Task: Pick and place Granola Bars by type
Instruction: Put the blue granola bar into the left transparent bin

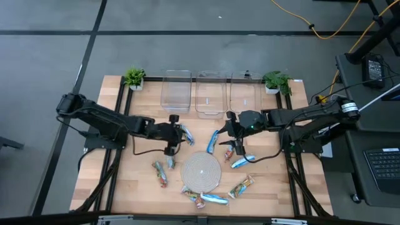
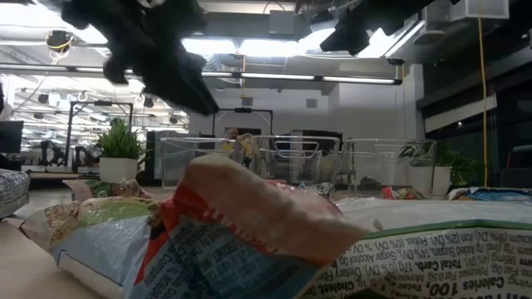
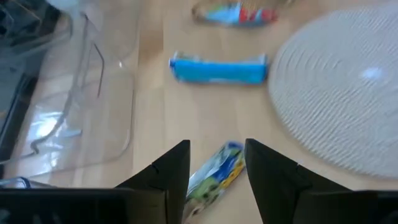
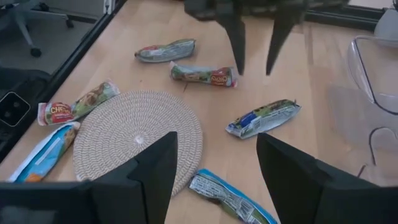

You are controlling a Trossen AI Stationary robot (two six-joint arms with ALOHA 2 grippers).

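While all three clear bins point(image 1: 210, 94) sit empty, I count the granola bars point(image 1: 160, 173) scattered around the mat point(image 1: 200, 171) on the bench; left end effector point(image 3: 217, 171) open over one, right end effector point(image 4: 214, 165) open, empty.

The counter point(image 1: 134, 169) is pale, smooth wood with a matt grain. On it, the round mat point(image 1: 200, 172) is rough woven cord; around the mat, granola bars point(image 4: 263, 117) wear glossy, crinkled foil. Beyond the mat, bins point(image 1: 176, 94) are clear plastic.
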